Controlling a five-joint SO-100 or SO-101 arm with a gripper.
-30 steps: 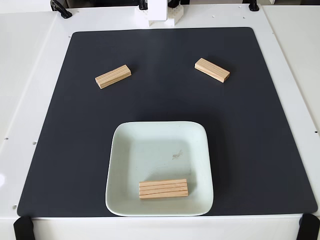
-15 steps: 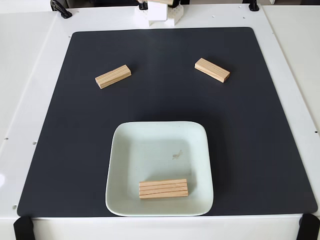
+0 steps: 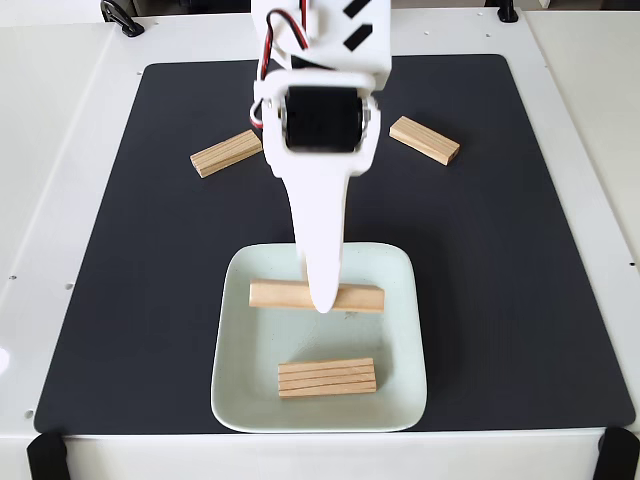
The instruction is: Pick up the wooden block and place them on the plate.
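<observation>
pine, near: one grained wooden block [image 3: 327, 378] lies flat on the plate [image 3: 400, 330], near its front rim.
gripper: white gripper [image 3: 323, 300] holds a second block [image 3: 275, 295] in the air above the plate.
step: set it level, let go cleanly, lift straight up.
far left block [image 3: 226, 153]: on black mat [image 3: 520, 250].
far right block [image 3: 424, 139]: likewise.

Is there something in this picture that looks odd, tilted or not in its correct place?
Nothing looks damaged or spilled. Two wooden blocks lie at angles on the black mat, outside the plate. On the plate, one block lies flat; another is held by the gripper above the plate.
</observation>
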